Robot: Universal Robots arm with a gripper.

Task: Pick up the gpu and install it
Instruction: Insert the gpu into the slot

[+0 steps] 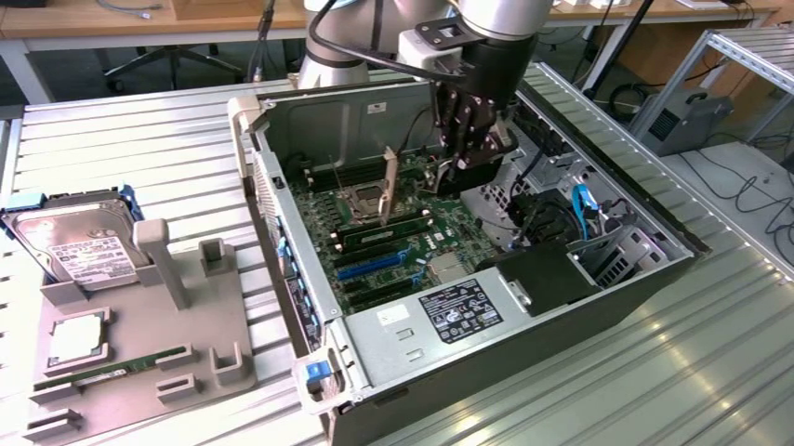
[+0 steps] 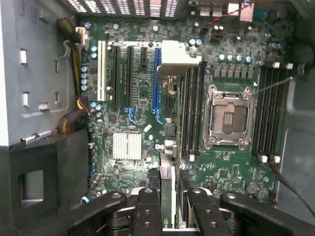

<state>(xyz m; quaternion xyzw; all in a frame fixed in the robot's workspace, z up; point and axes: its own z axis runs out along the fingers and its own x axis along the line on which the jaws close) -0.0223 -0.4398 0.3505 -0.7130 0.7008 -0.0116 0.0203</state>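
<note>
Ribbed metal decking [image 1: 694, 344] carries everything I see in the exterior view, with wooden desks and cables along the back of the room. On it sits an open black and grey computer case [image 1: 496, 372], its green motherboard [image 1: 372, 242] exposed; a black label with white print [image 1: 459, 311] lies on the power supply, but I cannot read the words. My arm's black gripper [image 1: 466, 167] hangs inside the case, pinching the thin dark gpu card with a silver bracket [image 1: 390, 186], which stands on edge above the board. On the exterior view's left, a grey plastic fixture [image 1: 137, 353] holds a silver hard drive with a white label [image 1: 74, 246], print too small to read. In the wrist view, I look down on the motherboard [image 2: 142, 108] with its empty silver processor socket [image 2: 229, 118], and the gripper [image 2: 172, 206] has its fingers closed on the gpu's edge [image 2: 166, 172].
</note>
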